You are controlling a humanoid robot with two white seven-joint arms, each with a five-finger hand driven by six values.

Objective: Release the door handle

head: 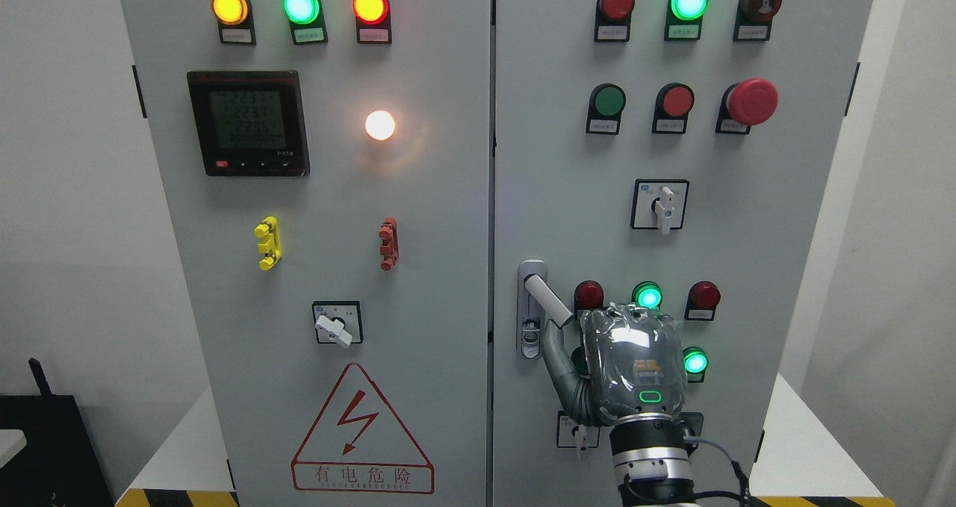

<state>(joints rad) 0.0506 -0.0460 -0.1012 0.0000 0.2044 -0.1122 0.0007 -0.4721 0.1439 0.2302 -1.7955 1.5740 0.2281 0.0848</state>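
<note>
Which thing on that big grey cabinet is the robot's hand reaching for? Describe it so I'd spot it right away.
Look at the right-hand door of the grey metal cabinet, low along its inner edge beside the centre seam. There a silver metal door handle swings out from a slim upright plate, just above and left of the robot's right hand. Its neighbours are round lamps and buttons; it alone is a long silver lever.

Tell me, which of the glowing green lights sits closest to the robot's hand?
The green light just above the right hand, between two dark red lamps, nearly touching its knuckles. Another green one glows beside the hand; the rest are along the cabinet's top.
</note>
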